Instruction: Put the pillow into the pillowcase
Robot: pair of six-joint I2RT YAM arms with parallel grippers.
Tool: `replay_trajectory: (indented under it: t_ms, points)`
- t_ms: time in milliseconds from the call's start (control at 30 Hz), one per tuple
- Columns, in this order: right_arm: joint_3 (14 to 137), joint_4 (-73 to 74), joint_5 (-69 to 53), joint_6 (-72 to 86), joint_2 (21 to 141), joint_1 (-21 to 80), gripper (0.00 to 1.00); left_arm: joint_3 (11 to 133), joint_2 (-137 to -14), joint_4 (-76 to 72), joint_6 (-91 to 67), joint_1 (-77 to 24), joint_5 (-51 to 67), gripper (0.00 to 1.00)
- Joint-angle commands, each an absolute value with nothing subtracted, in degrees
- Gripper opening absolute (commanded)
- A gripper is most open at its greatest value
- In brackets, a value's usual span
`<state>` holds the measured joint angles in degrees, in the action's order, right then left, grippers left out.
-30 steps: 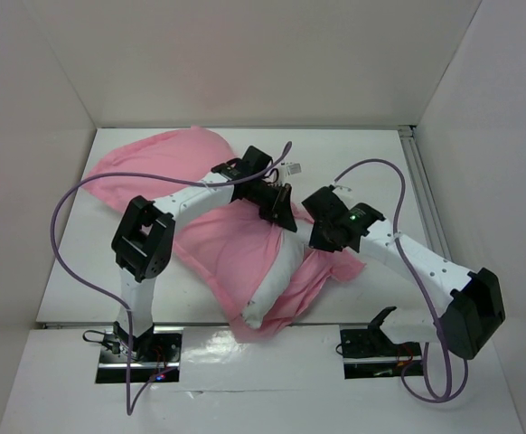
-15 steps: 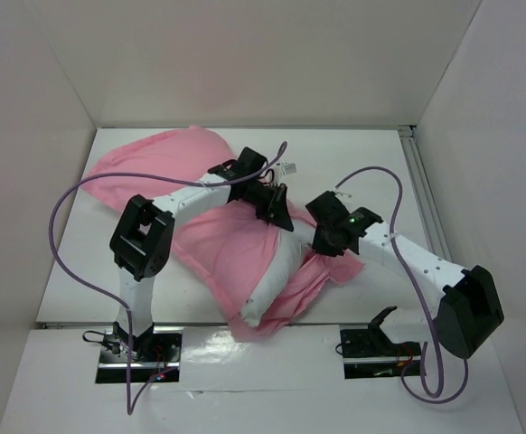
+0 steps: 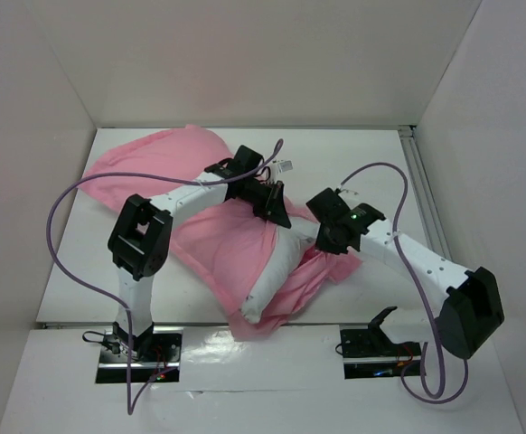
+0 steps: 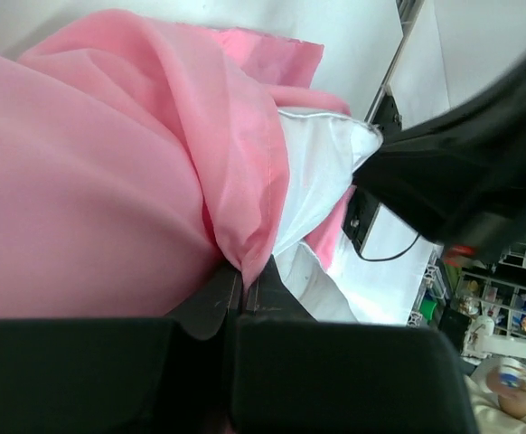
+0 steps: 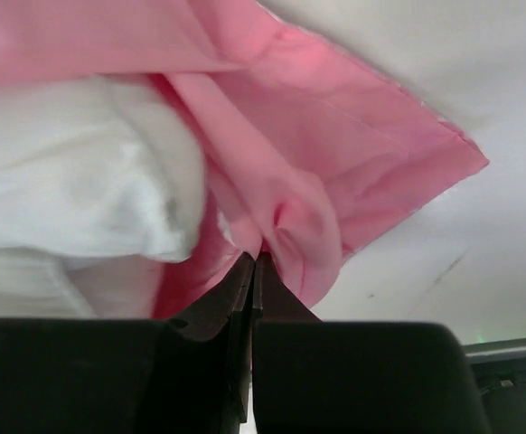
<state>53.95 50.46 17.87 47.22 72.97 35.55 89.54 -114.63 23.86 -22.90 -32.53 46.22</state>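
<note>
So the pillow (image 3: 277, 271) looks only partway into the pillowcase (image 3: 154, 163). A white end pokes out of the pink toward the near edge of the surface (image 3: 380, 163), between the two arms, and the rest seems covered, with pink both over and under it at the opening. The far end of the case lies baggy toward the far left corner, so I'd guess there's plenty of room inside. The left hand (image 4: 242, 280) is clamped on a fold of the pink hem right where it drapes over the white stuffing. The right hand (image 5: 252, 262) is pinched tight on a bunched-up bit of the case's edge on the other side of the opening, just beside the pillow. Handling-wise, the pillow looks light and squishy. It'll bend and bulge rather than slide as one piece, so shoving it from one spot probably just dents it. The case is thin matte cloth, super floppy and I'd bet slippery, so a pinch on a single layer could slip out. Grabbing at the stitched hem seems safest, since the seam gives the fingers something to bite on. Best bet imo is holding the hem on both sides of the mouth and pulling it over the exposed white end, making sure neither pinch catches both layers and shuts the mouth.
</note>
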Motion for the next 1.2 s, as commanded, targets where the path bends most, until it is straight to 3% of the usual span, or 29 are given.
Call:
replay_trajectory:
  t_ms: [0, 167, 467, 800, 1033, 1167]
  points:
    - [61.9, 55.2, 27.8, 47.7, 69.0, 34.4, 0.00, 86.0, -115.2, 26.5, -19.8, -31.2, 41.7, 0.00]
    - [73.7, 47.1, 27.0, 41.9, 72.4, 26.7, 0.00, 81.4, -113.0, 26.5, -18.5, -32.3, 43.5, 0.00]
    - [79.2, 28.8, 13.1, 28.2, 79.4, 14.0, 0.00, 74.7, -111.1, 29.3, -14.1, -36.0, 41.3, 0.00]
    - [75.9, 14.4, -5.0, 27.3, 72.9, 21.1, 0.00, 83.3, -119.4, 34.5, -17.0, -39.2, 34.3, 0.00]
    - [74.3, 21.6, -8.9, 26.8, 72.0, 29.0, 0.00, 85.6, -121.2, 31.7, -23.0, -38.5, 31.6, 0.00]
    - [65.7, 26.4, -5.4, 28.3, 71.4, 31.0, 0.00, 85.1, -118.1, 29.4, -25.9, -36.9, 32.3, 0.00]
